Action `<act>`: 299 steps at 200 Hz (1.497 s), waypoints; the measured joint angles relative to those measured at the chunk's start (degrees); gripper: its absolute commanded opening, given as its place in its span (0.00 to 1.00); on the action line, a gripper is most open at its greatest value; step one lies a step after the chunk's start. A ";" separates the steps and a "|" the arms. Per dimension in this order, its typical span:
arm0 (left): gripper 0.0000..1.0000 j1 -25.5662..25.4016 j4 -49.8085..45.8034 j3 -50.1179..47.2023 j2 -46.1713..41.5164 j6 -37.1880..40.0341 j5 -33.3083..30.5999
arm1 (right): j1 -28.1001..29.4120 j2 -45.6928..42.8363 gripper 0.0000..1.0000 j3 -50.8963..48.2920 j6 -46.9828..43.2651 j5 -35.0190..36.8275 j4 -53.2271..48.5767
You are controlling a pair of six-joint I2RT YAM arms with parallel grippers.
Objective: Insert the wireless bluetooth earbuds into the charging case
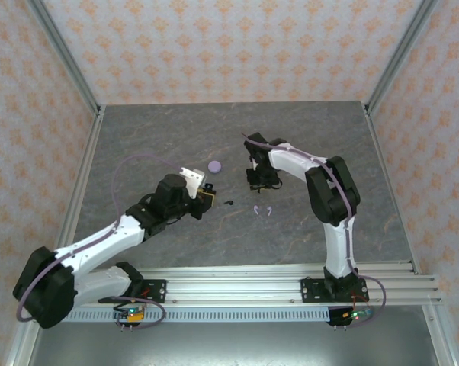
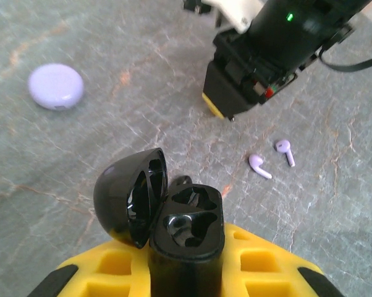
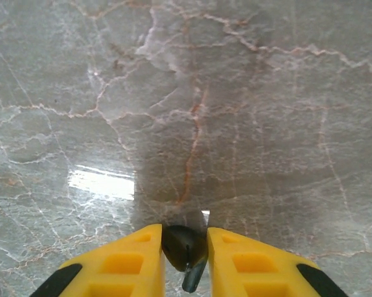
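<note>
Two yellow ridged fingers of the right gripper are pinching a small black stemmed earbud over the grey marble-patterned table, its stem slanting back along the gap between them. The left gripper is clamping the round glossy black charging case, its lid hinged open and both wells facing up. That case is sitting to the right gripper's left, slightly nearer the bases, so the earbud is probably needing to travel leftward and enter stem-down. Two pale lavender earbuds are lying nearby.
</note>
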 measured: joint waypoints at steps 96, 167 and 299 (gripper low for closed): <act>0.17 0.00 17.29 5.07 20.50 -3.50 7.93 | -4.28 -14.51 0.22 -15.50 3.02 -7.06 12.96; 0.17 0.00 32.89 5.20 28.02 -6.21 12.11 | -4.28 -32.02 0.22 -23.02 5.05 -12.79 22.14; 0.17 -2.14 44.89 8.61 31.10 -7.93 19.12 | 0.28 -41.79 0.22 -23.78 3.72 -12.07 25.03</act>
